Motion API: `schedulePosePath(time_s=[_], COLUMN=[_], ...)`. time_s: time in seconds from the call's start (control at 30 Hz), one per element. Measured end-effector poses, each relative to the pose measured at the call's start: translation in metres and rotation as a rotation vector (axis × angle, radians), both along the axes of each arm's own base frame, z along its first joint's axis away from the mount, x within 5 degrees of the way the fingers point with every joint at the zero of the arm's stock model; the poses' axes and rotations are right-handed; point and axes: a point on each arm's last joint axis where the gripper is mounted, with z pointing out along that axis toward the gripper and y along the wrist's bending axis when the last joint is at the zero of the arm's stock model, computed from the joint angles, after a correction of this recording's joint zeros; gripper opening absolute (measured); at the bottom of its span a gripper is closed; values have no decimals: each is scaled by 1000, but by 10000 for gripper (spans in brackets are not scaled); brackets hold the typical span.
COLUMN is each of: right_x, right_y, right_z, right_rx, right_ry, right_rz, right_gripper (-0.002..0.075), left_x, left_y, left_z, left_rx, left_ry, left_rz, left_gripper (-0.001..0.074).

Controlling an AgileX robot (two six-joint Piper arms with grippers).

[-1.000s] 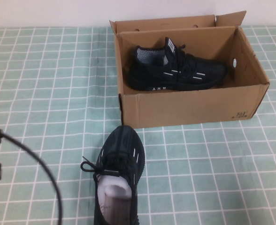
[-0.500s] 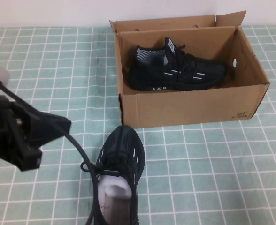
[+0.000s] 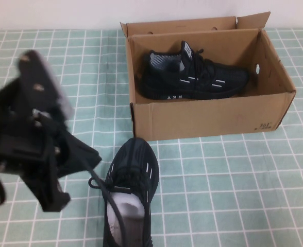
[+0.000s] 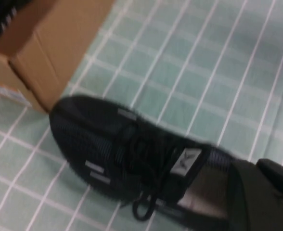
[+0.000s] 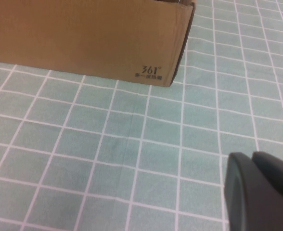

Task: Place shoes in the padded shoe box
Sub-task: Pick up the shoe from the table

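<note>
My left gripper (image 3: pixel 64 170) has swung in beside the loose sneaker (image 3: pixel 130 190), its grip unreadable, while my right gripper (image 5: pixel 262 190), likewise unreadable, waits near the shoe box (image 3: pixel 213 116) holding the other sneaker (image 3: pixel 195 78).

Black shoes, brown box, green checks.
Black sneakers (image 3: pixel 131 190) (image 3: pixel 195 77) are showing white dashes; the brown box (image 3: pixel 208 116) is bearing black print; white lines are crossing the green table (image 3: pixel 234 195).

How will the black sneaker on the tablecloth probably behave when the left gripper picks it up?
The sneaker looks knit, so its sides probably give, though the white stuffing should hold its shape. Its loose lace may dangle or snag. The left gripper is beside it; the right gripper is near the box.
</note>
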Motion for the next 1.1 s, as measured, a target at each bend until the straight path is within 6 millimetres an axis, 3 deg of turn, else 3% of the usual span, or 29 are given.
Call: schedulePosePath(time_s=[0.47,0.57,0.73,0.8,0.93,1.1], right_x=[0,0,0,0,0,0], right_y=[0,0,0,0,0,0], right_z=[0,0,0,0,0,0], right_rx=[0,0,0,0,0,0], right_ry=[0,0,0,0,0,0], right_rz=[0,0,0,0,0,0], right_gripper=[-7,-7,-7,-7,-7,-7], left_x=[1,5,14,17,22,33], left_y=[-67,-75,-82,-85,-90,-96], left_z=[-30,-38,-49,-54,-64,-74], left_rx=[396,453,480,491,512,538], left_ry=[-75,-79,-76,-67,-49,-84], left_rz=[-313,-327,-316,-317,-321,-319], left_gripper=[21,106,405,487,545,541])
